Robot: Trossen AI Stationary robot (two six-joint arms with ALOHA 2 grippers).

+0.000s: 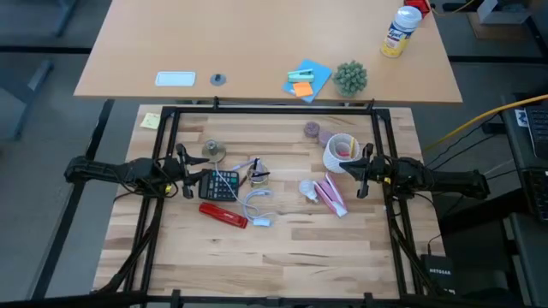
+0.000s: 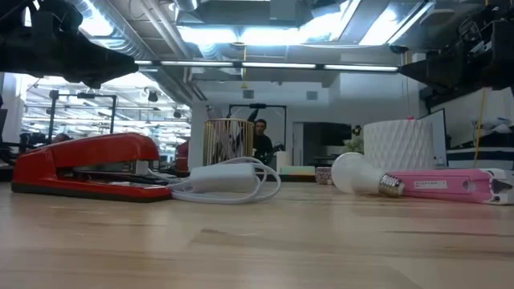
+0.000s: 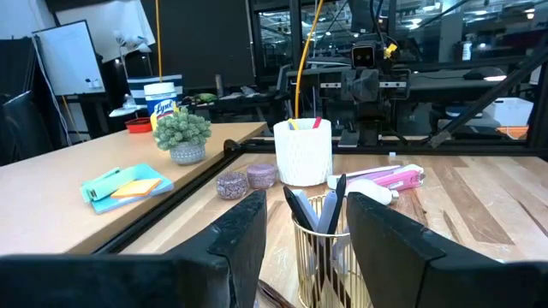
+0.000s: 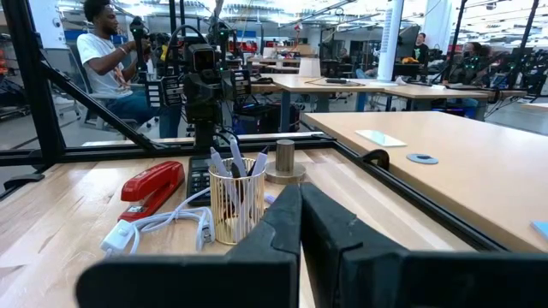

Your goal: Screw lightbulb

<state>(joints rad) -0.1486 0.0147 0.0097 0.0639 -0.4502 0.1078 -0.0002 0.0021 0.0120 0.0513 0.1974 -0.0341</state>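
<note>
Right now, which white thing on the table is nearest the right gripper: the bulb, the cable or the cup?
The white cup, holding pink contents, standing right beside the right gripper. The lightbulb and looped cable lie farther toward the table's middle.

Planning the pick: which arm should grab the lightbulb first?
Right, probably. The lightbulb lies beside the pink case, nearer the right gripper. The left gripper is across the calculator, farther off.
</note>
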